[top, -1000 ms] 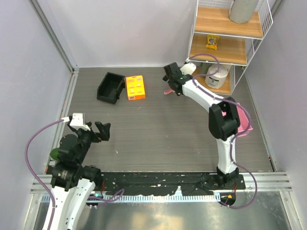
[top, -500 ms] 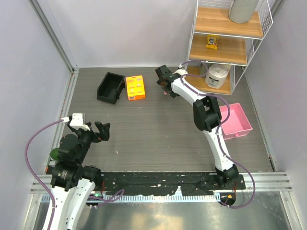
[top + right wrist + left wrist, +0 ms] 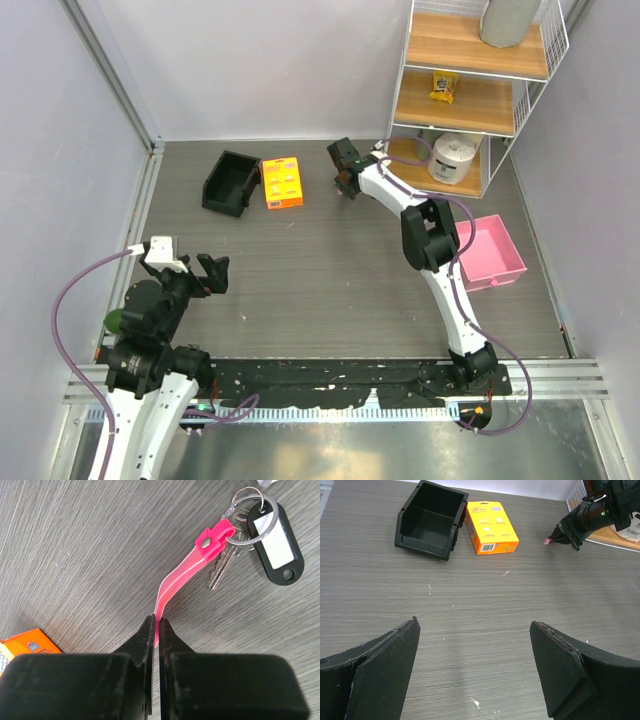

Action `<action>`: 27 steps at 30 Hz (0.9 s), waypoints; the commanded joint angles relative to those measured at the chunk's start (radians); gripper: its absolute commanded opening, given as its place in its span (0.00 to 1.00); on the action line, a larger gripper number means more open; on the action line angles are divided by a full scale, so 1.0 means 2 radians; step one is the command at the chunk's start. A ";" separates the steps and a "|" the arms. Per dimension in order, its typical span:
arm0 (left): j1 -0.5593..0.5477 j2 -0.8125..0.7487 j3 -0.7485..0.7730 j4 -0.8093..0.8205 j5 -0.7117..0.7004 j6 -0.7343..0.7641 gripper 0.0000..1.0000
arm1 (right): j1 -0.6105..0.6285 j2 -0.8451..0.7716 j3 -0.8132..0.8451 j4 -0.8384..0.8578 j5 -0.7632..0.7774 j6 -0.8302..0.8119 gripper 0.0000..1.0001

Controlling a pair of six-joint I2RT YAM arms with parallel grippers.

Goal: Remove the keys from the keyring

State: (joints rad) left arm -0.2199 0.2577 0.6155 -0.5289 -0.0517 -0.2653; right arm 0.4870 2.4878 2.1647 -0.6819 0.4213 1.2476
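The keyring (image 3: 186, 575) has its ring end resting on the table (image 3: 75, 550). The free end of its pink strap is clamped between the pressed-together fingers of my right gripper (image 3: 156, 630). The keys (image 3: 220, 570) and a black tag (image 3: 277, 542) sit on the ring. In my left wrist view, my left gripper (image 3: 475, 665) gapes wide, holding nothing. From above, my right gripper reaches between the orange box (image 3: 282, 182) and the shelf (image 3: 470, 95).

right gripper (image 3: 156, 624) pinched closed, left gripper (image 3: 475, 630) spread wide
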 commanded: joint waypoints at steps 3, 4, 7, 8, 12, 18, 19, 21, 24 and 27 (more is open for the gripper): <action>0.003 -0.005 0.001 0.015 0.012 -0.001 0.99 | -0.010 -0.115 -0.119 0.074 0.004 -0.016 0.05; 0.003 -0.006 0.001 0.016 0.011 -0.001 0.99 | -0.005 -0.130 -0.136 0.097 0.004 -0.029 0.05; 0.003 -0.005 0.000 0.016 0.014 -0.002 0.99 | 0.006 -0.214 -0.247 0.156 -0.014 -0.075 0.05; 0.002 -0.004 0.001 0.016 0.015 -0.002 0.99 | 0.013 -0.234 -0.269 0.188 -0.026 -0.095 0.05; 0.003 0.002 -0.001 0.015 0.017 -0.002 0.99 | 0.046 -0.327 -0.407 0.253 -0.060 -0.118 0.05; 0.003 0.012 0.001 0.014 0.021 -0.003 0.99 | 0.093 -0.419 -0.587 0.335 -0.147 -0.134 0.05; 0.003 0.012 0.001 0.014 0.022 -0.003 0.99 | 0.097 -0.431 -0.600 0.354 -0.162 -0.145 0.05; 0.002 0.012 0.001 0.013 0.023 -0.004 0.99 | 0.113 -0.450 -0.623 0.376 -0.198 -0.170 0.05; 0.002 0.012 0.000 0.014 0.021 -0.004 0.99 | 0.136 -0.471 -0.646 0.388 -0.253 -0.205 0.05; 0.003 0.015 -0.001 0.011 0.011 -0.008 0.99 | 0.161 -0.499 -0.663 0.385 -0.283 -0.235 0.06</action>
State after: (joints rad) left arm -0.2199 0.2760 0.6144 -0.5285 -0.0246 -0.2691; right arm 0.7532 1.6096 0.8562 -0.0158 -0.0048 0.8921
